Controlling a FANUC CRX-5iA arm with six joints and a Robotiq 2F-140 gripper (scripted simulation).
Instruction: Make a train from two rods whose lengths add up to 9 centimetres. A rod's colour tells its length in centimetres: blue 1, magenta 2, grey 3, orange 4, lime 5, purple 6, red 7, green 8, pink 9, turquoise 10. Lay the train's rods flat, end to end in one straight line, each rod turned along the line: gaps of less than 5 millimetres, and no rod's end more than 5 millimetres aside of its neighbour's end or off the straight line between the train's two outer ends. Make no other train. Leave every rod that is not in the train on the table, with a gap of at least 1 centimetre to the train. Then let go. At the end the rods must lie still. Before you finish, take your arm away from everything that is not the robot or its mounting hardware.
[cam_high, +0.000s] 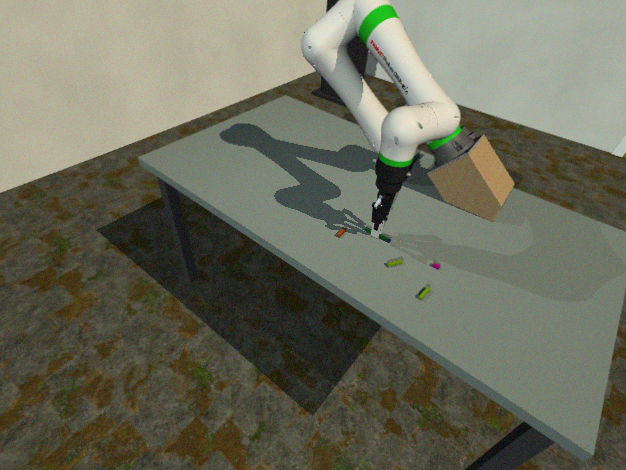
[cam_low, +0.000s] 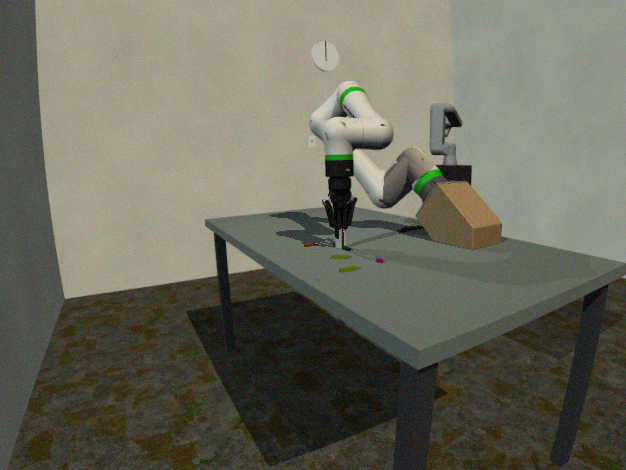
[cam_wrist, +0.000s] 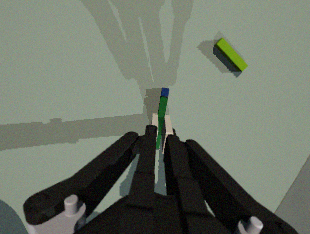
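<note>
A thin green rod (cam_wrist: 161, 120) lies flat on the table and runs between my fingertips. A small blue rod (cam_wrist: 164, 92) sits at its far end, in line with it and touching or nearly so. My gripper (cam_wrist: 159, 122) points straight down at table level and is shut on the green rod. In the top view, the gripper (cam_high: 376, 228) covers the middle of the green rod (cam_high: 383, 236), with the blue rod (cam_high: 388, 239) at its right end. An orange rod (cam_high: 340, 232) lies to the left, apart from them.
Two lime rods (cam_high: 393, 262) (cam_high: 423, 291) and a magenta rod (cam_high: 435, 265) lie nearer the table's front, apart from the green rod. One lime rod shows in the wrist view (cam_wrist: 230, 54). A tan box (cam_high: 472, 177) stands behind the arm.
</note>
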